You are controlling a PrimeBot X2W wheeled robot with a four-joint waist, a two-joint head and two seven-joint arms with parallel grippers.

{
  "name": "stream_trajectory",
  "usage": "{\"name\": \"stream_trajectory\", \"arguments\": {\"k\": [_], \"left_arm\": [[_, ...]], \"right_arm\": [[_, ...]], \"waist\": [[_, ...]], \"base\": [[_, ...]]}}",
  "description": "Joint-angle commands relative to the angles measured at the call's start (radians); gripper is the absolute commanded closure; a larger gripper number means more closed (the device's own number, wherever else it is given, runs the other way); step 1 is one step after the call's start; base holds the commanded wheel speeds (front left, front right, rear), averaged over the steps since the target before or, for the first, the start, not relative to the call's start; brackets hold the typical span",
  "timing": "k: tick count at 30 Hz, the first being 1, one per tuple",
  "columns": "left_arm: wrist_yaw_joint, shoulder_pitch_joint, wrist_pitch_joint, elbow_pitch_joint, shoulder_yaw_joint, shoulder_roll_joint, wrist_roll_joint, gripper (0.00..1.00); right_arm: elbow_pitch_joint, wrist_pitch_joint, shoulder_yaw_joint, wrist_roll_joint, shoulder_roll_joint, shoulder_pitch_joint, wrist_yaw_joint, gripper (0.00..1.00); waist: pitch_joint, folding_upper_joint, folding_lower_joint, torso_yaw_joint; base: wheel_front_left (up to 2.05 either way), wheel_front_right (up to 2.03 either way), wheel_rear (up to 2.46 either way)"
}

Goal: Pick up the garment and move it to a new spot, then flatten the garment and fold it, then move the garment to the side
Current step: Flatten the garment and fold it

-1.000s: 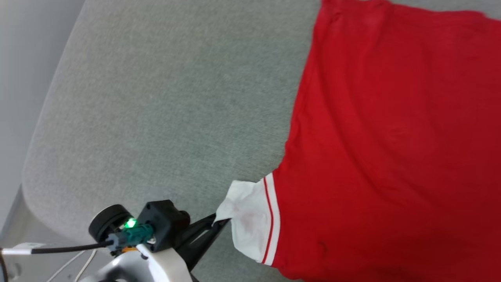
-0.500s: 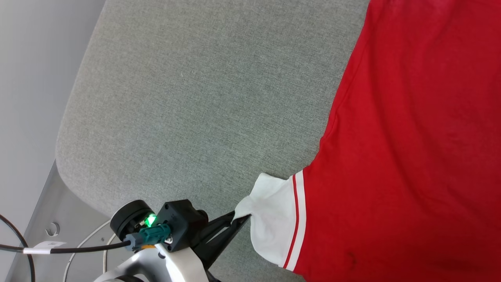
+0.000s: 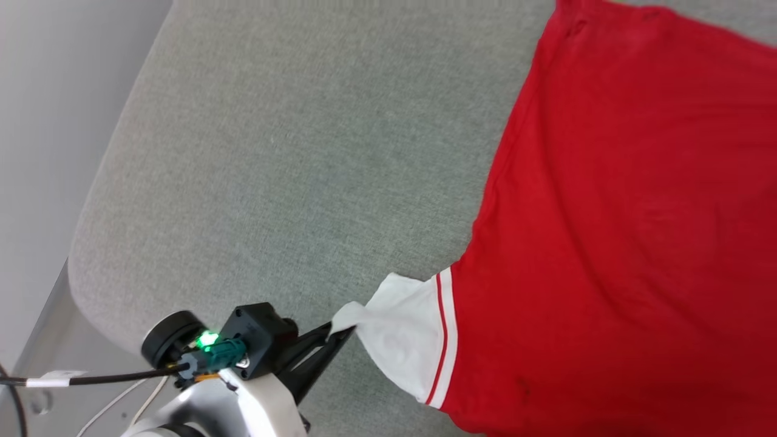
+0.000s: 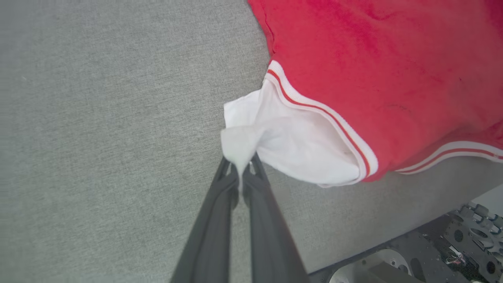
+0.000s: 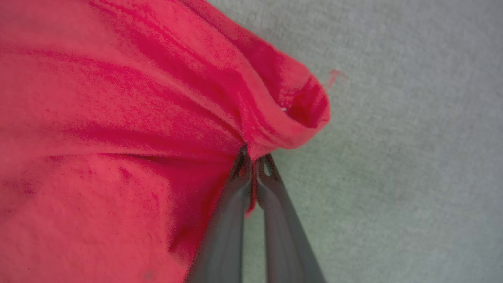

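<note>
left pincer (image 4: 240, 168), held low, grips the white sleeve (image 4: 302, 151) of the garment (image 3: 607, 243); right pincer (image 5: 254, 159) grips its red edge.

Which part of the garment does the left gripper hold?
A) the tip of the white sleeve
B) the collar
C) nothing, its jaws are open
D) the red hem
A: in the left wrist view, the left gripper has its jaws shut on a bunched tip of the garment's white sleeve.
</note>
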Motion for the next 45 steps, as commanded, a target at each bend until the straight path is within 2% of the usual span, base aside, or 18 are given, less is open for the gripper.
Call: {"name": "stream_trajectory", "arguments": {"k": [1,7,13,16,20,23,32,38,39,40,45], "left_arm": [[0.014,0.020,0.004,0.005,0.008,0.016,-0.004,1.00],[0.048,0.075,0.017,0.015,0.028,0.061,-0.031,1.00],[0.077,0.132,0.019,0.028,0.043,0.098,-0.064,1.00],[0.083,0.148,0.034,0.036,0.042,0.113,-0.078,1.00],[0.098,0.169,0.041,0.049,0.049,0.129,-0.089,1.00],[0.106,0.180,0.038,0.060,0.054,0.134,-0.097,1.00],[0.134,0.217,-0.009,0.104,0.074,0.114,-0.124,1.00],[0.128,0.208,-0.019,0.124,0.061,0.092,-0.120,1.00],[0.125,0.205,-0.019,0.125,0.059,0.089,-0.119,1.00],[0.123,0.202,-0.020,0.125,0.057,0.086,-0.117,1.00],[0.115,0.188,-0.024,0.115,0.052,0.084,-0.101,1.00]], "right_arm": [[0.021,-0.004,0.010,0.012,0.021,0.066,0.000,1.00],[-0.041,-0.049,0.011,0.059,0.042,0.194,0.000,1.00],[-0.123,-0.097,-0.037,0.121,0.086,0.377,0.000,1.00],[-0.145,-0.116,-0.053,0.135,0.121,0.446,0.000,1.00],[-0.184,-0.140,-0.086,0.153,0.201,0.562,0.000,1.00],[-0.212,-0.161,-0.095,0.161,0.248,0.648,0.000,1.00],[-0.291,-0.245,-0.101,0.170,0.318,0.871,0.000,1.00],[-0.303,-0.277,-0.106,0.184,0.333,0.921,0.000,1.00],[-0.300,-0.275,-0.099,0.188,0.331,0.923,0.000,0.55],[-0.298,-0.274,-0.100,0.191,0.325,0.919,0.000,0.00],[-0.339,-0.277,-0.091,0.207,0.264,0.868,0.000,0.00]], "waist": [[-0.073,0.0000,0.0000,-0.060],[-0.182,0.0000,0.0000,-0.146],[-0.266,0.0000,0.0000,-0.220],[-0.293,0.0000,0.0000,-0.243],[-0.333,0.0000,0.0000,-0.291],[-0.356,0.0000,0.0000,-0.317],[-0.421,0.0000,0.0000,-0.363],[-0.426,0.0000,0.0000,-0.368],[-0.426,0.0000,0.0000,-0.367],[-0.424,0.0000,0.0000,-0.366],[-0.419,0.0000,0.0000,-0.345]], "base": [[0.00,0.00,0.00],[0.00,0.00,0.00],[0.00,0.00,0.00],[0.00,0.00,0.00],[0.00,0.00,0.00],[0.00,0.00,0.00],[0.00,0.00,0.00],[0.00,0.00,0.00],[0.00,0.00,0.00],[0.00,0.00,0.00],[0.00,0.00,0.00]]}}
